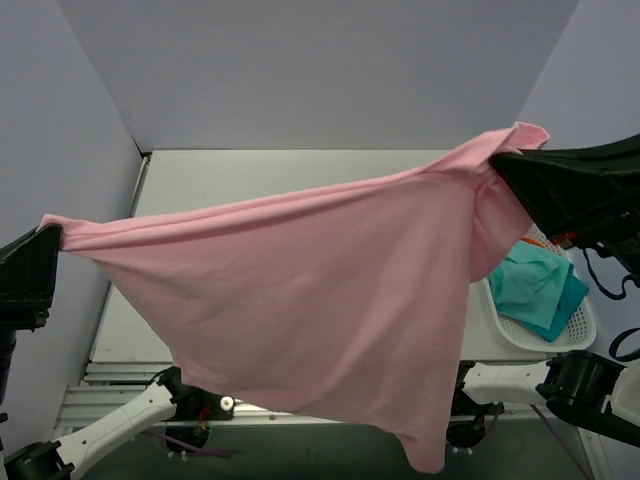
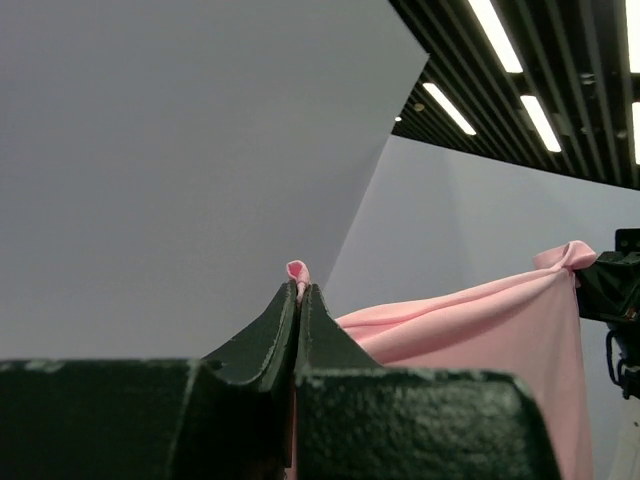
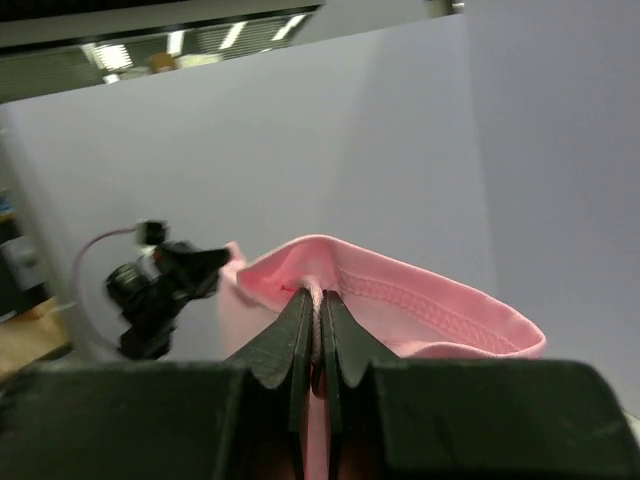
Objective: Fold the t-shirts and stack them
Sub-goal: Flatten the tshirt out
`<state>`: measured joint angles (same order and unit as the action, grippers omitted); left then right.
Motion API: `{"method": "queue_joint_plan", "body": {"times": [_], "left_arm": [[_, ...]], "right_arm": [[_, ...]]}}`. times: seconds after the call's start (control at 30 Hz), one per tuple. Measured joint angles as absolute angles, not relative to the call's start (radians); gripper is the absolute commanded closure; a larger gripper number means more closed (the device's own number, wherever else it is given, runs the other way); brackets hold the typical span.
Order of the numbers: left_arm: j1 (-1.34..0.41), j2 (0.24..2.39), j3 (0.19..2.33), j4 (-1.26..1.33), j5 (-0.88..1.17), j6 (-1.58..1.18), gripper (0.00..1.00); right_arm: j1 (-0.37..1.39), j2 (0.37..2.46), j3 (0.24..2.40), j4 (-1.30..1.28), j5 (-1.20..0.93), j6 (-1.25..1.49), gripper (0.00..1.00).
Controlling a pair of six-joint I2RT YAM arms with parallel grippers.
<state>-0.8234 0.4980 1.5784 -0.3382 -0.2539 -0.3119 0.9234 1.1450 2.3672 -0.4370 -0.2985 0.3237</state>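
You're holding soft light-pink cloth t-shirt (image 1: pixel 320 290) aloft; left gripper (image 2: pixel 300 292), right gripper (image 3: pixel 318 300) both clamping its edges; fabric draping triangular.

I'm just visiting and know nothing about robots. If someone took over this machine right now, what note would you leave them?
Left hand: shut on one end of the pink t-shirt.
Right hand: shut on its hemmed edge at the other end.
The shirt hangs stretched between them above the table; teal cloth lies in the white basket at the right.
Done: shirt lifted and spread. Left: lay it down, fold, stack.
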Motion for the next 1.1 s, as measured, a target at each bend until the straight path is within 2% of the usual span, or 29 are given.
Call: {"method": "queue_joint_plan", "body": {"times": [0.07,0.17,0.3,0.47,0.53,0.6,0.63,0.67,0.77,0.8,0.83,0.87,0.9,1.0,1.1], "left_arm": [[-0.823,0.498,1.539,-0.316,-0.315,-0.31,0.98],[-0.83,0.509,1.453,-0.302,-0.443,-0.3,0.98],[-0.837,0.566,1.289,-0.253,-0.642,-0.282,0.98],[-0.803,0.72,1.038,-0.165,-0.808,-0.248,0.98],[-0.72,0.804,0.96,-0.128,-0.792,-0.249,0.98],[-0.543,0.932,0.915,-0.082,-0.664,-0.288,0.98],[-0.455,1.006,0.907,-0.044,-0.609,-0.31,0.98],[-0.373,1.095,0.907,-0.009,-0.554,-0.33,0.98],[-0.197,1.402,0.976,0.065,-0.443,-0.362,0.98],[-0.157,1.511,1.031,0.074,-0.408,-0.367,0.93],[-0.124,1.62,1.098,0.078,-0.36,-0.371,0.6],[-0.094,1.741,1.19,0.064,-0.319,-0.368,0.37],[-0.077,1.831,1.272,0.052,-0.278,-0.368,0.09],[-0.049,2.011,1.481,0.017,-0.178,-0.394,0.06],[-0.039,2.024,1.519,0.022,-0.099,-0.419,0.06]], "right_arm": [[0.929,1.176,2.38,-0.476,-0.144,0.301,1.0],[0.957,1.177,2.187,-0.462,0.183,0.239,1.0],[0.894,1.224,1.905,-0.406,0.376,0.191,1.0],[0.585,1.393,1.534,-0.249,0.273,0.236,1.0],[0.471,1.506,1.433,-0.206,0.231,0.268,1.0],[0.379,1.662,1.411,-0.173,0.199,0.299,1.0],[0.348,1.728,1.416,-0.151,0.181,0.31,0.88],[0.326,1.794,1.435,-0.136,0.154,0.321,0.02],[0.286,1.98,1.562,-0.128,0.111,0.329,0.0],[0.276,2.037,1.626,-0.134,0.102,0.327,0.0],[0.266,2.085,1.689,-0.13,0.096,0.329,0.0],[0.259,2.129,1.758,-0.133,0.09,0.332,0.0],[0.254,2.152,1.805,-0.135,0.088,0.333,0.0],[0.244,2.161,1.882,-0.138,0.081,0.333,0.0],[0.242,2.127,1.9,-0.123,0.081,0.331,0.0]]}}
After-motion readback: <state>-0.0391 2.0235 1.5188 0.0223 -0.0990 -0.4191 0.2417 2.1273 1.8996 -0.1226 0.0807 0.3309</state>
